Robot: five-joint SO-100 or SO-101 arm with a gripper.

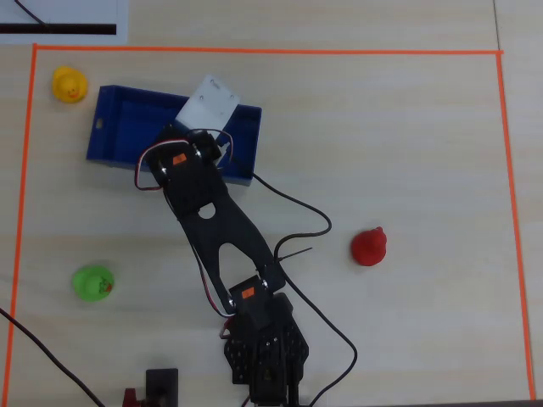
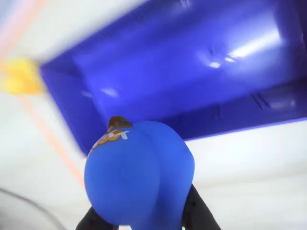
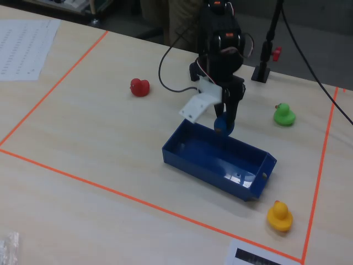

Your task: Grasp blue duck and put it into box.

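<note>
My gripper (image 3: 225, 126) is shut on the blue duck (image 3: 223, 123) and holds it just above the far long wall of the dark-blue box (image 3: 205, 168). In the wrist view the blue duck (image 2: 139, 177) fills the lower middle with its dark tip on top. A black finger (image 2: 199, 215) shows at each side of it, and the box (image 2: 192, 62) lies open behind it. In the overhead view the arm's wrist covers the duck and the gripper, above the right part of the box (image 1: 119, 127).
A red duck (image 1: 369, 247) (image 3: 139, 86), a green duck (image 1: 92, 282) (image 3: 284, 115) and a yellow duck (image 1: 69, 84) (image 3: 279, 215) stand on the table around the box. Orange tape (image 1: 254, 51) borders the work area. Black cables (image 1: 318, 229) trail from the arm.
</note>
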